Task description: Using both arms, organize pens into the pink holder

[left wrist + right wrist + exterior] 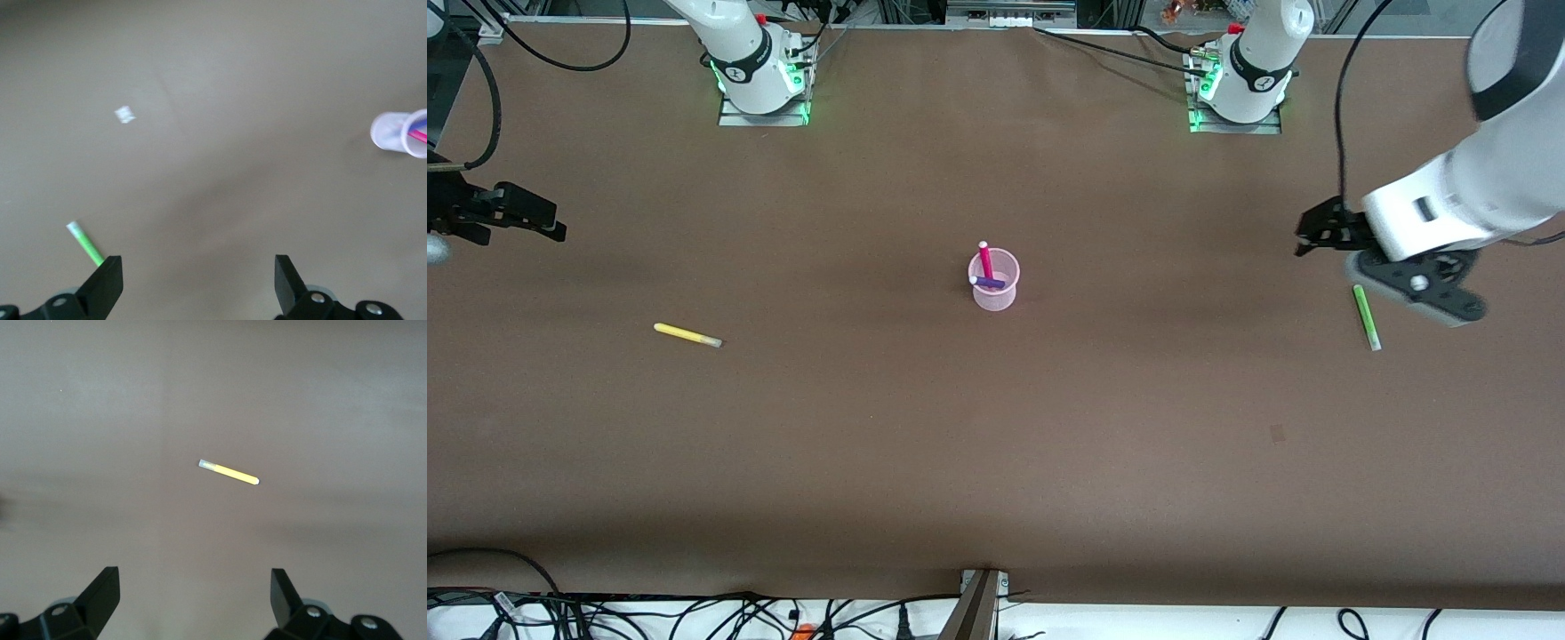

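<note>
Front view has the pink and purple pens (986, 263) already in the cup (994, 281), so halfway. Yellow pen (687, 335) and green pen (1366, 316) lie on the worktop (996, 444), well away from the cup toward either end. Left hand (198, 283) and right hand (194, 597) both spread apart, holding nothing

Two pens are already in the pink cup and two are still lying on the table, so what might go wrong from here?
The pink holder is small and light, and the magenta pen and dark blue-purple pen lean inside, so another insertion may tip it. The green pen and yellow pen lie flat and thin, so the open left gripper or right gripper might roll them when closing.
</note>
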Robot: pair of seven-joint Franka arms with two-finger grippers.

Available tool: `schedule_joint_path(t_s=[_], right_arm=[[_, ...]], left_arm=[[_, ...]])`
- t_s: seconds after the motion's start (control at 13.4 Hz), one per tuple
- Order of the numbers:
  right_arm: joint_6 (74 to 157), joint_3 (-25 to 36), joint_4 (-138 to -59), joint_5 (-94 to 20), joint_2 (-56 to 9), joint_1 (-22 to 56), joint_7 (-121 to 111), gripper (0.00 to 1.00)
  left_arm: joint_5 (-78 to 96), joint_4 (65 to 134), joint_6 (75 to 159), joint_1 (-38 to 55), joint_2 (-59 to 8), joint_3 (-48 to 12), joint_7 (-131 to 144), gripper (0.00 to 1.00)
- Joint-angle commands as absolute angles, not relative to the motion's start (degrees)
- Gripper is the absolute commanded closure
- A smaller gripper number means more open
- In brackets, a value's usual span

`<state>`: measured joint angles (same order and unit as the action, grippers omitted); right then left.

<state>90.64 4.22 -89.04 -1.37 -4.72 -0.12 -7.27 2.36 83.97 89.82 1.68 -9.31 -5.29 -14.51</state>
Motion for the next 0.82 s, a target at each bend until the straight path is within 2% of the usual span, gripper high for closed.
schedule_joint_path(t_s=[0.0,0.22,0.74], right_arm=[[89.6,3.1,-88.3,-0.8,-4.6,-1.0,-6.9,0.0],[88.3,3.0,-88.1,-0.8,-4.5,-0.9,-4.8,0.0],[87.7,1.3,-86.9,-1.5,-4.6,-0.8,3.2,0.0]], left_arm=[[0.9,93.3,94.4,2.3,-1.7,-2.6,-11.6,0.0],[-2.2,99.2,94.5,2.2,1.8,-1.8,2.7,0.0],[-3.3,97.0,96.0,1.5,0.0,-1.9,3.3,0.0]])
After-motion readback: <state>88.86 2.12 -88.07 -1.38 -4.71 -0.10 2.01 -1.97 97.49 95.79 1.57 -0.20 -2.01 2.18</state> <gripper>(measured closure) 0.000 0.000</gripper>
